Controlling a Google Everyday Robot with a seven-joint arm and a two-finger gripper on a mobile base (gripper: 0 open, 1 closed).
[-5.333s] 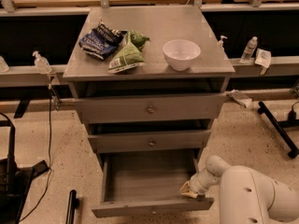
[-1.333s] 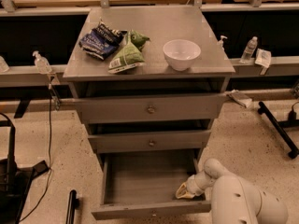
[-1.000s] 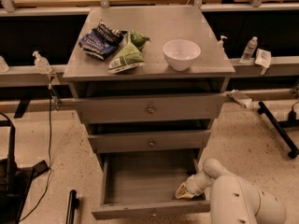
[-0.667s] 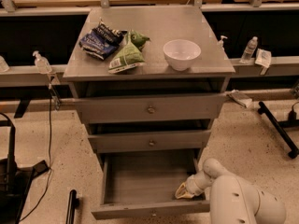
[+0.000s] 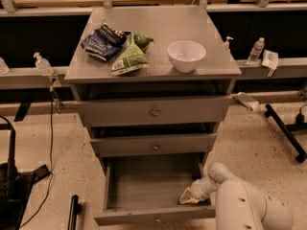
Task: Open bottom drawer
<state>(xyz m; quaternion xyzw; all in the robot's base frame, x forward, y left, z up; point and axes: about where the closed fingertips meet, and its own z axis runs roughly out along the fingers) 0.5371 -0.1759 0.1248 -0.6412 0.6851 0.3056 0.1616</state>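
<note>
Camera view: end effector (image 5: 188, 198) (apparently) in-drawer (image 5: 148, 182)

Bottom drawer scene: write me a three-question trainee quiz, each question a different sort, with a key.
1. Fill in: on the cabinet top, right of the green snack bag, stands a white ____.
2. True or false: the bottom drawer is pulled out.
3. Where is the pincer?
A. on the cabinet top
B. inside the bottom drawer, at its right front corner
C. beside the green snack bag

Key: 1 bowl; 2 true; 3 B.
</note>
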